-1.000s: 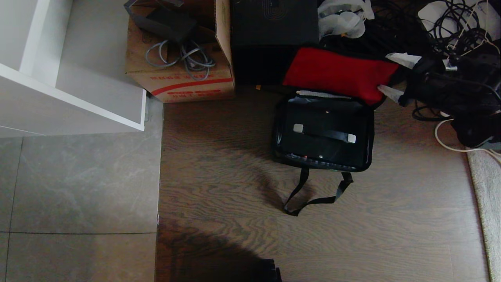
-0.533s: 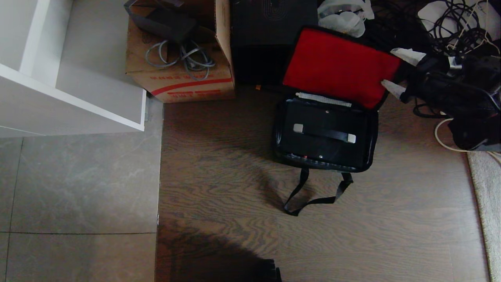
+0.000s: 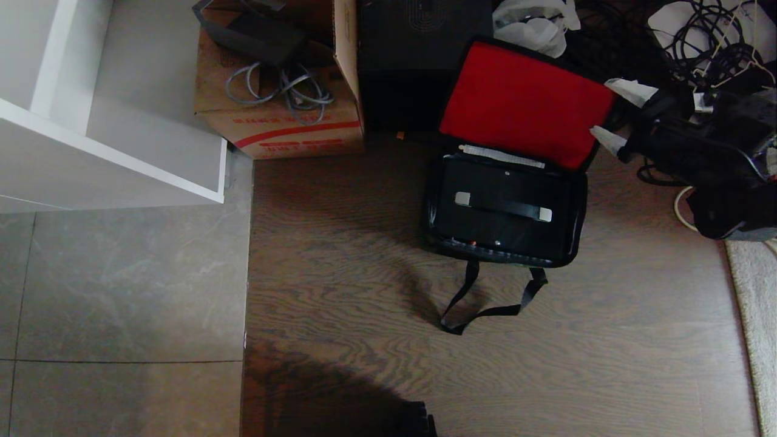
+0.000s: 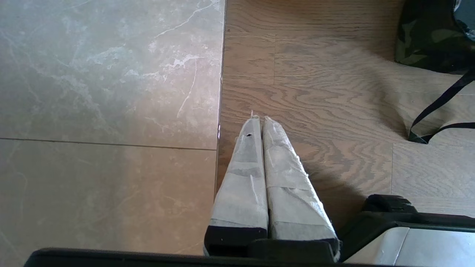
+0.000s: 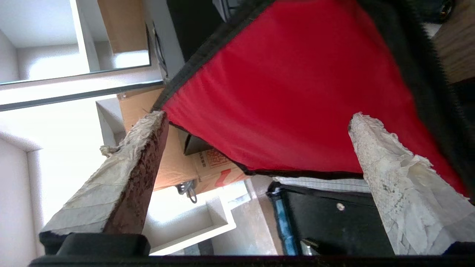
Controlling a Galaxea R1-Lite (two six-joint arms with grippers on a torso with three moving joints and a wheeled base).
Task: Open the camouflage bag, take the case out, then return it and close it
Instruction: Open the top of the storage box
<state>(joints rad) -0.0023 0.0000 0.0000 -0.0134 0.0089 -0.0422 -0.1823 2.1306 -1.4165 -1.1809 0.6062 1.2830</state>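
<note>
The camouflage bag (image 3: 581, 200) lies open on the wood floor, its red-lined lid (image 3: 528, 100) raised and leaning back. Inside it lies the case (image 3: 485, 229), flat and black, its handle bar (image 3: 504, 207) held by two silver brackets. My right gripper (image 3: 618, 115) is open at the lid's right edge, one fingertip on each side of that corner. In the right wrist view the right gripper (image 5: 258, 116) faces the red lining (image 5: 289, 81), with nothing held. My left gripper (image 4: 259, 119) is shut and parked over the floor seam, with camouflage fabric (image 4: 423, 40) off to one side.
A black box (image 3: 425, 54) stands behind the lid, with a brown carton (image 3: 279, 115) of cables beside it. A white shelf unit (image 3: 121, 152) fills the far left. Tangled cables (image 3: 698, 36) and dark gear crowd the right. The bag's strap (image 3: 485, 309) loops toward me. A rug (image 3: 753, 303) edges the right.
The red-lined lid has swung up and back, from low and half raised to fully showing its lining. My right gripper has stayed at its right edge, shifting slightly.
</note>
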